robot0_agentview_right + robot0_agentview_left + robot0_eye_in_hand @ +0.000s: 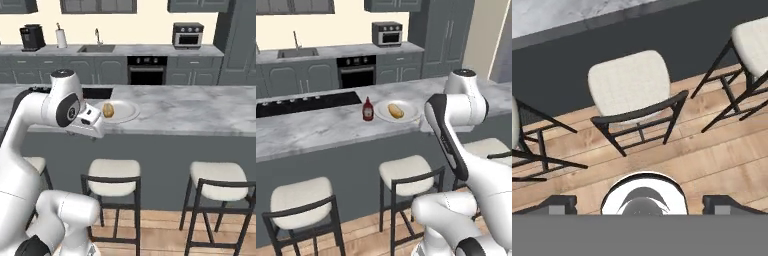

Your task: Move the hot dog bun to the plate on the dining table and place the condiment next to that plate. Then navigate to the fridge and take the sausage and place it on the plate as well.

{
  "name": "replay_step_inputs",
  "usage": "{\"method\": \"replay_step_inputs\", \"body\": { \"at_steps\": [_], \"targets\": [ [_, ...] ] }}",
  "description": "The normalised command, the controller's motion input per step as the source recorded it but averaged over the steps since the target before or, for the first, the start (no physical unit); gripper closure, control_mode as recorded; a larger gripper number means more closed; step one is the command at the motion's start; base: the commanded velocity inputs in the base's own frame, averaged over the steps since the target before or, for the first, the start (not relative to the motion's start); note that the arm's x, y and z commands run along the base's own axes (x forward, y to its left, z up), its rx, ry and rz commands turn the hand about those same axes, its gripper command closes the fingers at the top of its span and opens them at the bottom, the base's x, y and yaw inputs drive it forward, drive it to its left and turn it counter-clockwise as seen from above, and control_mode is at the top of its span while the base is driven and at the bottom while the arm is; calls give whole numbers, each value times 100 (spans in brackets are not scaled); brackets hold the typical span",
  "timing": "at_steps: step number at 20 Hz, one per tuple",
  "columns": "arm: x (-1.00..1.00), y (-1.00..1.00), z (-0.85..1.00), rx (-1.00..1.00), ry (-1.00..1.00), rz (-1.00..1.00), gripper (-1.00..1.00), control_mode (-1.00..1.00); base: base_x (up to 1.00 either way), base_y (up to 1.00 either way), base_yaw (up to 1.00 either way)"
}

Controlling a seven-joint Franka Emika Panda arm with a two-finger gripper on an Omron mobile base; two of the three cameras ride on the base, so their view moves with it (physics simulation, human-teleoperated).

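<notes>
Step in hand, as I judge it — drive to the fridge (446,35), at one o'clock in the left base view, for the sausage; I keep the arm tucked clear of the stools (632,90).

Gripper (641,204): spread wide, empty.

Plate (408,116) on dining table (316,130) — holds hot dog bun (396,110).

Condiment (368,109): just beside the plate, at its nine o'clock.

The arm (456,150) is glossy white, built of thick rounded links with bulbous joint housings. Dark grey rings and a black curved band mark the joints. A grey cap tops the upper housing, and the fingers (557,204) are small dark blocks
</notes>
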Motion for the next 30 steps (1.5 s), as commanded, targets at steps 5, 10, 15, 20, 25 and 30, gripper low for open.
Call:
{"method": "replay_step_inputs", "body": {
  "at_steps": [5,10,15,20,25,30],
  "targets": [
    [0,0,0,0,0,0,-100,100,-31,-19,-80],
    [0,0,0,0,0,0,-100,100,0,-15,-98],
    [0,0,0,0,0,0,-100,100,1,-25,-98],
    [0,0,0,0,0,0,-100,100,19,-32,-91],
    [0,0,0,0,0,0,-100,100,94,13,-38],
    [0,0,0,0,0,0,-100,100,100,18,-3]
  ]
}}
